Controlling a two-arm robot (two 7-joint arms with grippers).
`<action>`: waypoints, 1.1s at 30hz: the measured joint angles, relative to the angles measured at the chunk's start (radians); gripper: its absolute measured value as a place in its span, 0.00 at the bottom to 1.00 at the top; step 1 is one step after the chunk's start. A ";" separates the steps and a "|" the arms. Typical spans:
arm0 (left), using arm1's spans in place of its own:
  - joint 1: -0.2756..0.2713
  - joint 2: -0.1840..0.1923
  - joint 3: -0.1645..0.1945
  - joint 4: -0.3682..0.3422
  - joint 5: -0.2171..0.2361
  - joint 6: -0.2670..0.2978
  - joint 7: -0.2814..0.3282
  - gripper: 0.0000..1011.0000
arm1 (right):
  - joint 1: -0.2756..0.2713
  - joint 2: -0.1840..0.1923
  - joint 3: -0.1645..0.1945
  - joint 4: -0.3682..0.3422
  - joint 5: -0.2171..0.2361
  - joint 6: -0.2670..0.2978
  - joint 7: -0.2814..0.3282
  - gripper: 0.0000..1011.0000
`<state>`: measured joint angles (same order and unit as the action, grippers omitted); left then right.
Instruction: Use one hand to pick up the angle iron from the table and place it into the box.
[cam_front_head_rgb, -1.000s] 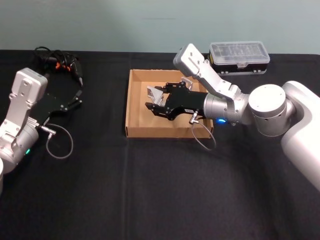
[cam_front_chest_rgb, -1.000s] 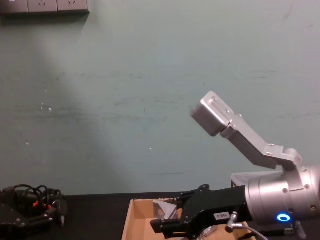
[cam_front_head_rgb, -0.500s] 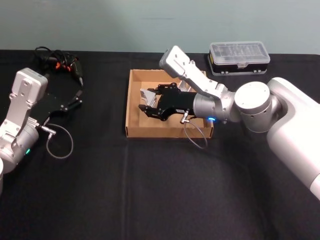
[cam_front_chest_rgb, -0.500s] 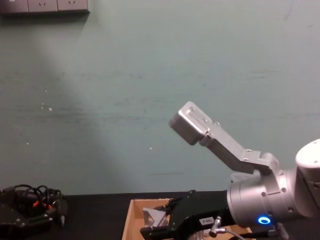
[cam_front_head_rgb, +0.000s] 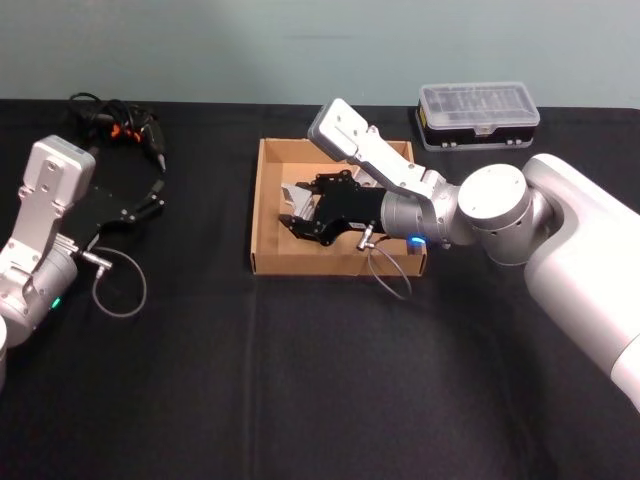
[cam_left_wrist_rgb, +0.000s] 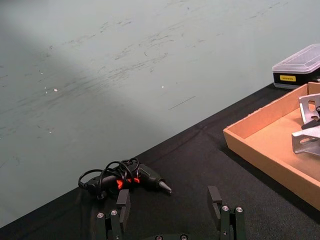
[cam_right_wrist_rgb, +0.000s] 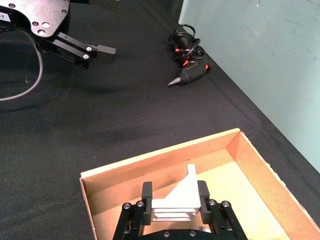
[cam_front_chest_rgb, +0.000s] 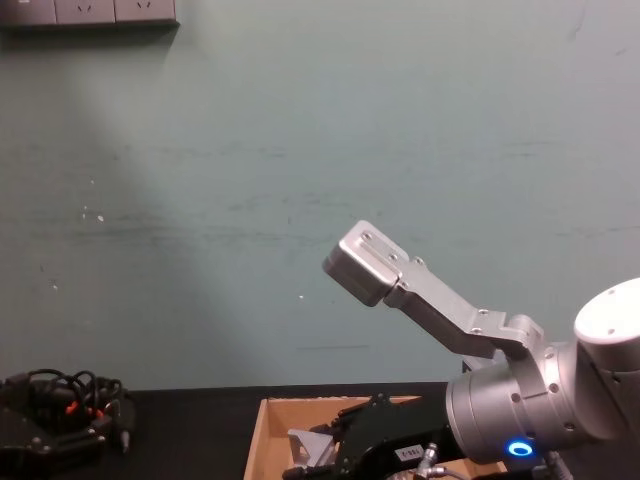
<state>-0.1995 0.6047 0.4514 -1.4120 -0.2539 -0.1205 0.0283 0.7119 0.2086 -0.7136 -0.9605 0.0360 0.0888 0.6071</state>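
The angle iron (cam_right_wrist_rgb: 176, 199) sits pinched between the two fingers of the right tool (cam_right_wrist_rgb: 174, 197), which is closed on it from either side, and it hangs over the inside of the box (cam_front_head_rgb: 267, 205), above the half nearer the robot's left wall. In the right wrist view the bracket's pale triangular web stands up between the black fingers, with the tan floor of the box below it; the left wrist view catches the same piece of metal (cam_left_wrist_rgb: 309, 131) over the box interior, though whether it touches the cardboard floor cannot be made out. Compared with a second ago, the right arm has carried the part further toward the robot's left inside the box and dipped lower, so the tool now shows deeper behind the box's near wall in the chest view (cam_front_chest_rgb: 322, 455). That reads as the final lowering before release: the carry is done, and what is left is probably to set the iron on the floor of the box and open the fingers. The left tool (cam_left_wrist_rgb: 171, 207) hovers idle above the black bench (cam_front_head_rgb: 320, 380) well off to the robot's left, its fingers spread wide and holding nothing, near a glue gun (cam_left_wrist_rgb: 131, 178) with a coiled cord. A clear-lidded case (cam_front_head_rgb: 479, 115) lies on the bench beyond the box.
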 joint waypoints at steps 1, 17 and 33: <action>0.000 0.000 0.000 0.000 0.000 0.000 0.000 1.00 | 0.000 0.001 0.000 0.000 0.000 0.000 0.000 0.53; 0.000 0.000 0.000 0.000 0.000 0.000 0.000 1.00 | -0.001 0.003 0.000 -0.004 0.005 -0.002 0.000 0.89; 0.000 0.000 0.000 0.000 0.000 0.000 0.000 1.00 | -0.022 0.018 0.024 -0.052 0.034 -0.023 0.020 0.99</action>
<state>-0.1995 0.6047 0.4514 -1.4120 -0.2539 -0.1205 0.0282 0.6896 0.2262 -0.6898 -1.0121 0.0698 0.0662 0.6267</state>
